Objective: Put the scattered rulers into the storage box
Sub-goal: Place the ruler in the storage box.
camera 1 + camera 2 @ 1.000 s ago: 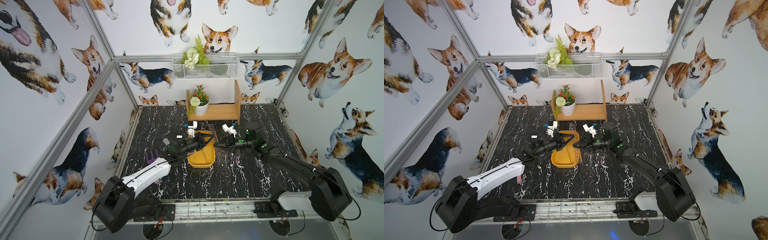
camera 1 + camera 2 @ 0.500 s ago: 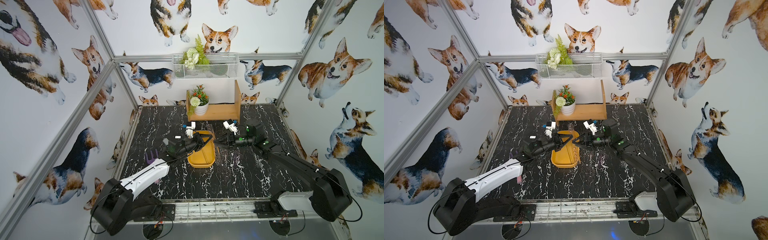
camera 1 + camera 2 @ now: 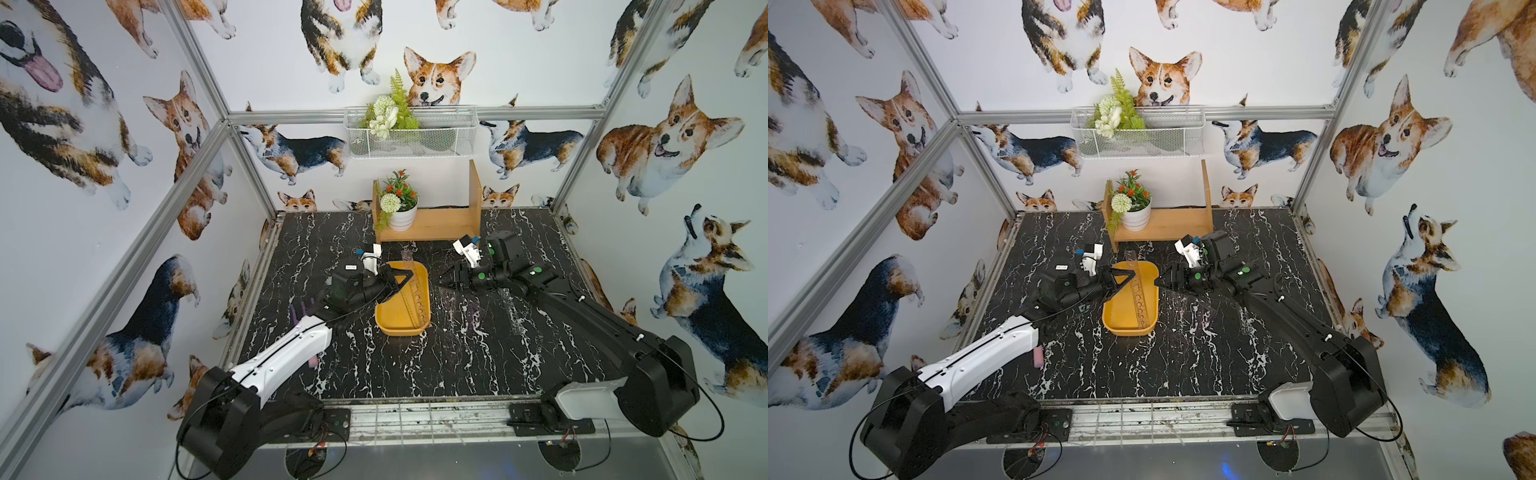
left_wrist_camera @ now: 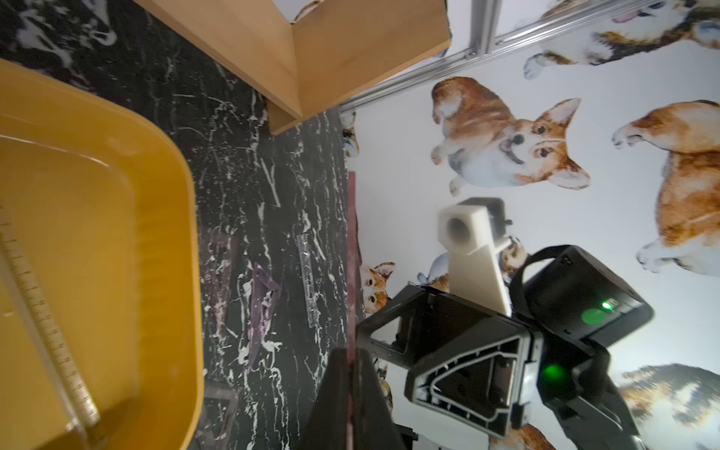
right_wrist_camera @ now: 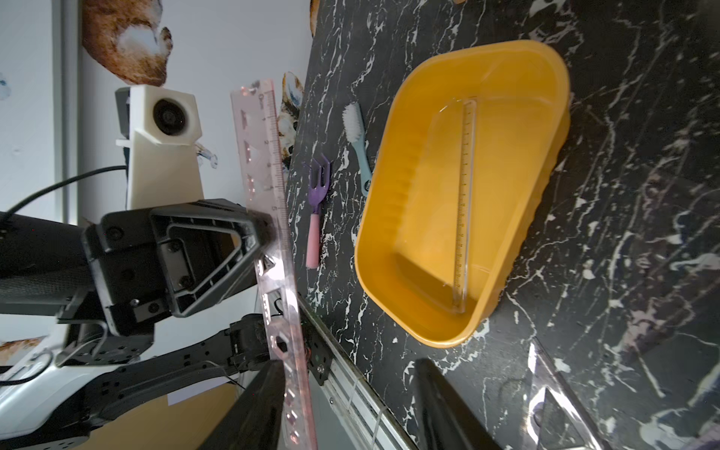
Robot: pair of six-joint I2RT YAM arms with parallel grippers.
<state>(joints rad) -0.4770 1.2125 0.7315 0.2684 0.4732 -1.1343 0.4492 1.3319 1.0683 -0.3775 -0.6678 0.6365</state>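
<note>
The mustard-yellow storage box [image 3: 401,332] [image 3: 1127,330] sits mid-table with one clear ruler [image 5: 463,202] lying inside it. My left gripper [image 3: 409,277] [image 4: 352,352] hovers over the box's far end, shut on a pink-tinted stencil ruler [image 5: 259,136] that stands edge-on [image 4: 352,253] in the left wrist view. My right gripper [image 3: 446,284] [image 5: 348,364] faces it from the right and is open. The stencil ruler's end runs along the inner face of one of its fingers, with the other finger well apart. More rulers, among them a set square [image 4: 263,307] [image 5: 553,397], lie on the black table right of the box.
A purple rake-like piece [image 5: 317,183] and a small brush [image 5: 356,136] lie left of the box, partly under the left arm. A wooden shelf [image 3: 432,224] with a potted plant [image 3: 401,210] stands behind it. A white wire basket [image 3: 409,133] hangs on the back wall.
The right gripper's jaws have opened off the stencil ruler, which both grippers held a second ago. The left gripper stays shut on it over the box.
</note>
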